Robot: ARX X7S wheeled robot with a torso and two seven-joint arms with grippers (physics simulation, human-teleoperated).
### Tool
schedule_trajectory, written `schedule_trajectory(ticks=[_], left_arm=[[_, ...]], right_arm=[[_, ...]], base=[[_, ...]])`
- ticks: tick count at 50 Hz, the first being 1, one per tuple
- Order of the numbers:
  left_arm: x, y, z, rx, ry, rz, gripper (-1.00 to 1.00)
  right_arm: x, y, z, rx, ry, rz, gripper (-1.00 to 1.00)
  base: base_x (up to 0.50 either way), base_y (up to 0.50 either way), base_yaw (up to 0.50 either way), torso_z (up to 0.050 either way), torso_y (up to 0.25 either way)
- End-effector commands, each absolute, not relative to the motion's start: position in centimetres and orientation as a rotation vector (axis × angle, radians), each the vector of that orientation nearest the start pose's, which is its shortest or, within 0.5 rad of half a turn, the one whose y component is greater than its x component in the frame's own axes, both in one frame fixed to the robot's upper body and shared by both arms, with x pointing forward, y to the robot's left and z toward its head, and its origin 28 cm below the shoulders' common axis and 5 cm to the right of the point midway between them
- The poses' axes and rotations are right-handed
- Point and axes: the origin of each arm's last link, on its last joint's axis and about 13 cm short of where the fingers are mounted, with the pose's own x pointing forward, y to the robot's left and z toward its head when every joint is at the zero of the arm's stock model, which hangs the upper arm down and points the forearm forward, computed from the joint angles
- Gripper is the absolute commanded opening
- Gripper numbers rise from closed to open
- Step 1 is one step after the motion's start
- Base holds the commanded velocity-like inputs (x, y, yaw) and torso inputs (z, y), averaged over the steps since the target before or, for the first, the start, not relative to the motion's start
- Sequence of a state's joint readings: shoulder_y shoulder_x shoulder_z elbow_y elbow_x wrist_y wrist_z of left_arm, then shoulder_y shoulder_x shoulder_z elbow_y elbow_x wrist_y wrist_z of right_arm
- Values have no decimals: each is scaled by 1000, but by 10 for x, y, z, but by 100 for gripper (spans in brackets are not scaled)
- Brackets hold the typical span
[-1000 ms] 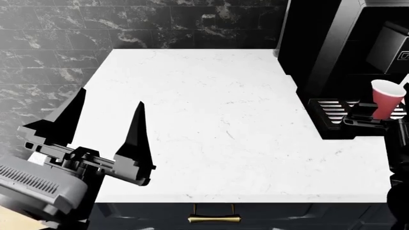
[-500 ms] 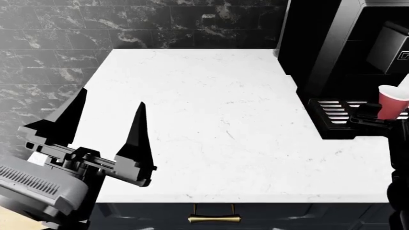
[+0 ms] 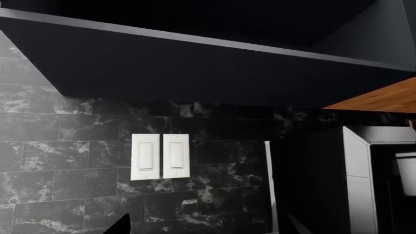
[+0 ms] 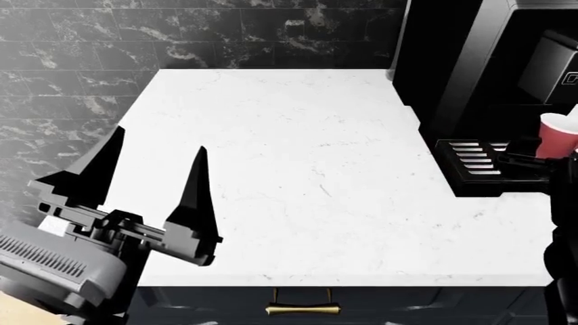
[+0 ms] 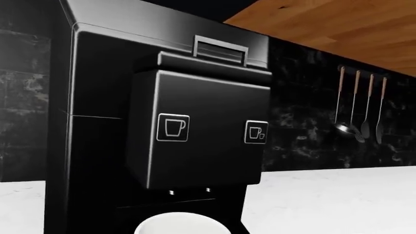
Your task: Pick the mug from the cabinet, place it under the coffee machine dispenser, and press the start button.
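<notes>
At the right edge of the head view the mug [image 4: 558, 135] stands upright above the slotted drip tray [image 4: 470, 159] of the coffee machine [image 4: 470, 61], with the right gripper [image 4: 532, 162] clasped around its lower part; a dark finger [image 4: 516, 161] crosses just in front of the cup's base. The right wrist view shows the mug's pale rim [image 5: 182, 225] directly beneath the coffee machine dispenser [image 5: 201, 129], below the two small nozzles, with two cup-icon buttons [image 5: 173, 127] on the head block's face. Kitchen utensils [image 5: 361, 107] hang on the dark wall beyond. The left gripper [image 4: 145, 183] hovers over the white countertop [image 4: 289, 169], well apart from the machine, its two pointed fingers spread wide and holding nothing. The left wrist view faces a wall with paired light switches [image 3: 160, 156].
</notes>
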State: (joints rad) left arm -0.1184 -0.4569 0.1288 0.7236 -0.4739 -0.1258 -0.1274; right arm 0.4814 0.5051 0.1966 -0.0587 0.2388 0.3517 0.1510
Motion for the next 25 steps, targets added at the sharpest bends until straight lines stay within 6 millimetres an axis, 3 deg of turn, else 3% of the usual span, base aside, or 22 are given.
schedule_trajectory(ticks=[1, 25], left_arm=[[192, 226, 174, -47, -579, -318, 100], [190, 225, 174, -45, -579, -322, 100]], right_arm=[[291, -260, 174, -204, -274, -434, -100], [307, -267, 172, -225, -286, -518, -100]], base=[[0, 0, 0, 0, 0], [0, 0, 0, 0, 0]])
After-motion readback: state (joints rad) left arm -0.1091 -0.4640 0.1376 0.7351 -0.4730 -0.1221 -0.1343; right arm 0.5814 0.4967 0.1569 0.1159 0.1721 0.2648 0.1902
